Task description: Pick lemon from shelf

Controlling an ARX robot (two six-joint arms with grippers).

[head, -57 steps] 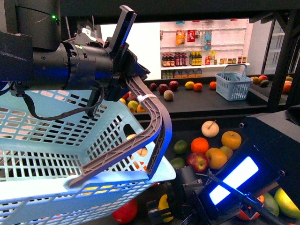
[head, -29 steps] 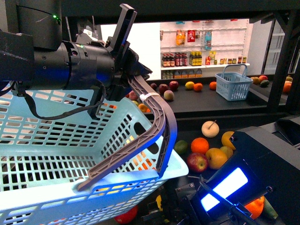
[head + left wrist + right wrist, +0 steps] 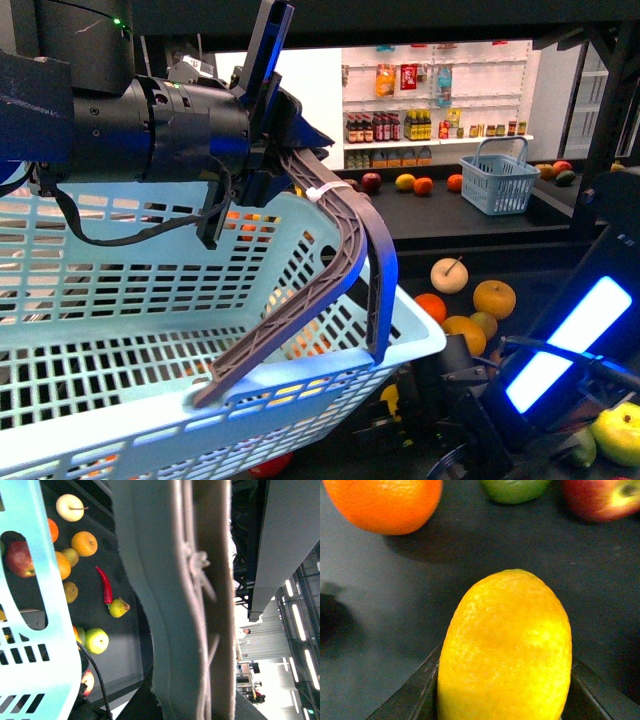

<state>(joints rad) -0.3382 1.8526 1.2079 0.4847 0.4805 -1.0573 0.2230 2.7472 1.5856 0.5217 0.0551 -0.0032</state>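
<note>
A large light-blue plastic basket [image 3: 150,330] fills the near left of the front view, its walls cut with rows of narrow slots and orange fruit showing through them. Its grey-brown ribbed handle [image 3: 350,240] arches over the rim, with a white zip tie [image 3: 322,190] looped round it. The left pincer [image 3: 275,110] is clenched on this handle. In the left wrist view the handle runs down the middle of the frame, rough-edged and matte.

A smaller blue basket [image 3: 497,180] stands far back on the black deck of the shelf [image 3: 430,225]; its contents cannot be made out.

The lemon [image 3: 505,650] sits between the dark fingers [image 3: 415,700] of the right pincer [image 3: 507,657], which grasps it on both sides. It is a bright yellow oval with finely pitted, slightly glossy skin, deeper gold along one flank. Behind it lies the matte black deck, where a round orange [image 3: 382,502], a green fruit [image 3: 515,489] and a red apple [image 3: 602,497] rest apart from the lemon
</note>
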